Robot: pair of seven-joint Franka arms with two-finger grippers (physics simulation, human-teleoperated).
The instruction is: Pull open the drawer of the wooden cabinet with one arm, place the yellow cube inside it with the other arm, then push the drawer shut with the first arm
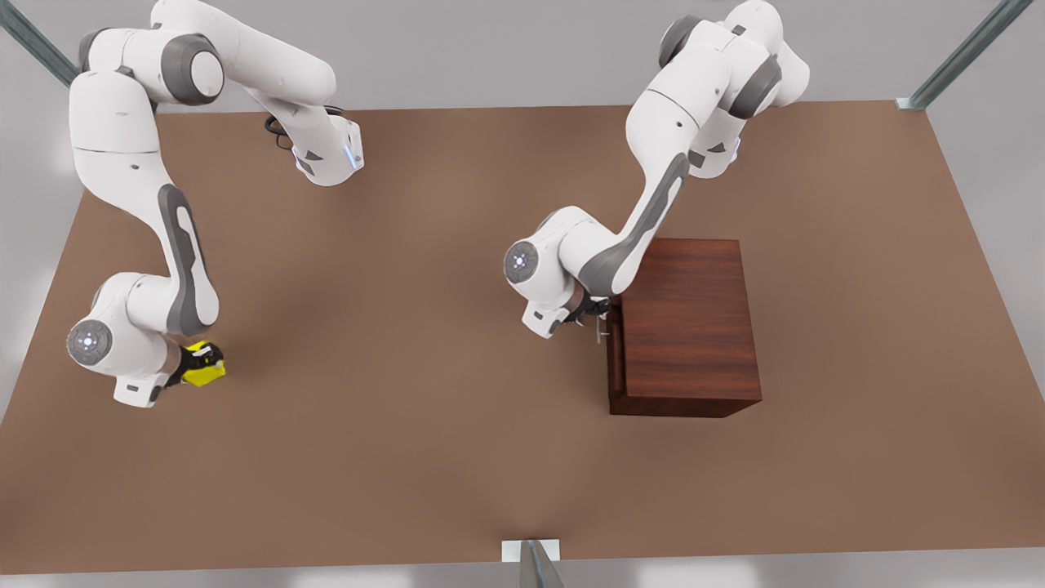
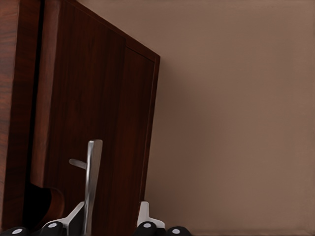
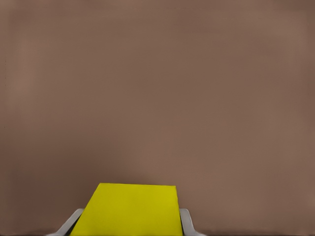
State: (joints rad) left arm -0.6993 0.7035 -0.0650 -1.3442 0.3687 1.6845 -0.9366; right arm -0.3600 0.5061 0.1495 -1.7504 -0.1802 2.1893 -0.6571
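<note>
**Surfaces and finishes**

The boxy dark reddish-brown wooden cabinet (image 1: 694,327) shows streaky grain with a soft satin sheen, and its matching wooden drawer front (image 2: 93,113) looks smooth and polished. The thin silver bar handle (image 2: 91,184) reads as brushed metal. The small bright yellow cube (image 3: 129,210) is plain, matt and smooth. The brown tabletop (image 1: 408,425) is flat and matt. Both arms wear glossy white and grey plastic shells

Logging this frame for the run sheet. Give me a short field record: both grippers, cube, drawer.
left gripper: at the drawer handle, fingers open on either side of the bar
right gripper: low over the table, shut on the yellow cube
drawer: barely open, if at all
wooden cabinet: on the front view's right, far from the cube
</note>
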